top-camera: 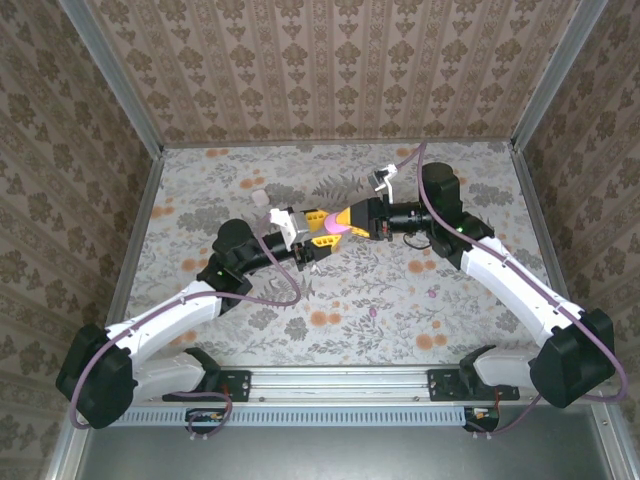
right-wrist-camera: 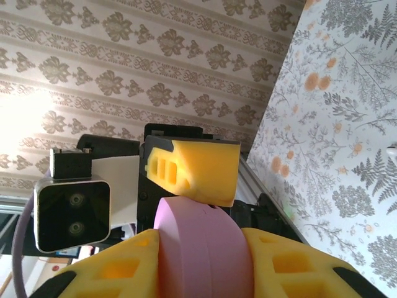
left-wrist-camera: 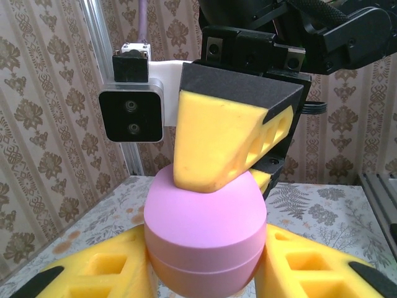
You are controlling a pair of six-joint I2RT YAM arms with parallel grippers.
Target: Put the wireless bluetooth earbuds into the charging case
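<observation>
1. We see the pink case [top-camera: 336,226] held up over the middle of the table [top-camera: 200,330]. It is shut, with a seam running round it [left-wrist-camera: 205,242].
2. The left pincer [top-camera: 318,229] is clamped on it, its yellow fingers [left-wrist-camera: 105,273] pressing both flanks.
3. The right pincer [top-camera: 346,221] grips the same case from the opposite side [right-wrist-camera: 201,248]. One of its fingers [left-wrist-camera: 217,139] rests on the case's top.
4. The two wrists meet head on and cover the table's middle.
5. A tiny pink earbud [top-camera: 432,293] lies loose toward the table's right edge, well apart from the case. A second pink speck [top-camera: 373,313] toward the near edge is too small for us to name.
6. A white case [top-camera: 262,197] sits on the table toward the far edge, just beyond the left wrist.
</observation>
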